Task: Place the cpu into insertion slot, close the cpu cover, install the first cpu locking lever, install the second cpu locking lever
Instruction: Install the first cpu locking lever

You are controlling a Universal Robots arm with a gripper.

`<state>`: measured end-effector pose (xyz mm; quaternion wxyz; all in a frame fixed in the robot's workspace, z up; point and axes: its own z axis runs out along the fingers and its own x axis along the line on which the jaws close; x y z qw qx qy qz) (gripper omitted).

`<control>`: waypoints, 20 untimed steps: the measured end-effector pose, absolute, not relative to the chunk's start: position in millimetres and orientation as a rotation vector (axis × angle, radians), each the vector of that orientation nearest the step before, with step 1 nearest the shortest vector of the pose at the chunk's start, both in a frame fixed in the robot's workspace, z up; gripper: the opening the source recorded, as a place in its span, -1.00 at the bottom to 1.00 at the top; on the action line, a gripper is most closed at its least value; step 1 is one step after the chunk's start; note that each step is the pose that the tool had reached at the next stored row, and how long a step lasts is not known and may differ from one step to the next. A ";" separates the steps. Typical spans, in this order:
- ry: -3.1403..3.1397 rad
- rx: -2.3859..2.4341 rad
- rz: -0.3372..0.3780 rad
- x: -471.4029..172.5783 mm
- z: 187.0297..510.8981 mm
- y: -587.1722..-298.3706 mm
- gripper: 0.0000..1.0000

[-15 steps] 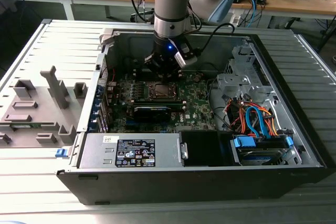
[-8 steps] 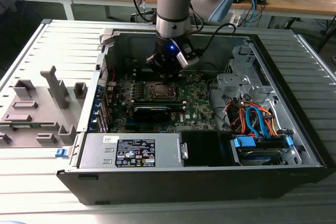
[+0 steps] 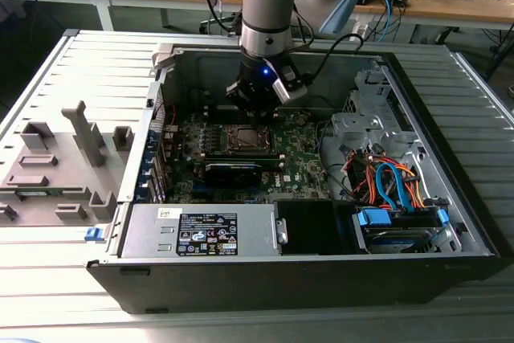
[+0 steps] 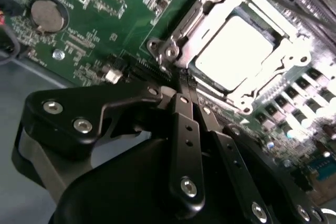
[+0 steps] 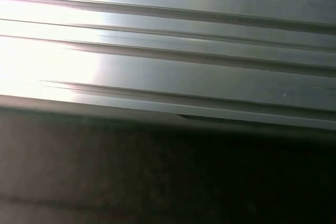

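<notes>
In the second wrist view the cpu [image 4: 235, 51] lies flat in the insertion slot [image 4: 167, 52], its silver top glaring bright. The cpu cover [image 4: 202, 17] is folded down around it as a metal frame. My gripper [image 4: 186, 81] is shut with nothing between its black fingers [image 4: 185, 129]. Their tips sit just off the socket's near edge, close to one corner. In the exterior view the gripper [image 3: 255, 110] hangs inside the open computer case, just behind the socket with the cpu [image 3: 243, 139] on the green motherboard [image 3: 301, 154]. I cannot make out the locking levers' positions.
A long black card [image 3: 233, 170] lies in front of the socket. A power supply [image 3: 201, 230] fills the case's front. A drive bay with blue and orange cables [image 3: 393, 186] is on the exterior view's right. A grey fixture [image 3: 56, 166] stands outside on the left. A coin battery [image 4: 48, 15] is on the board.
</notes>
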<state>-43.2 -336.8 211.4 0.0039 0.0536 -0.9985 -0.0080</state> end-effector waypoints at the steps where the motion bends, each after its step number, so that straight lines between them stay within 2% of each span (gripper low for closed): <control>1: -3.129 0.168 -0.027 -43.2 214.8 -336.7 -0.79; 6: -3.129 0.168 -0.028 -43.2 221.9 -340.8 -0.79; 10: -3.129 0.168 -0.022 -43.2 221.7 -358.7 -0.79; 13: -3.128 0.167 0.011 -43.2 221.4 -363.3 -0.79; 16: -3.125 0.163 0.078 -43.2 221.4 -364.5 -0.79; 20: -3.124 0.151 0.090 -43.3 222.0 -366.7 -0.79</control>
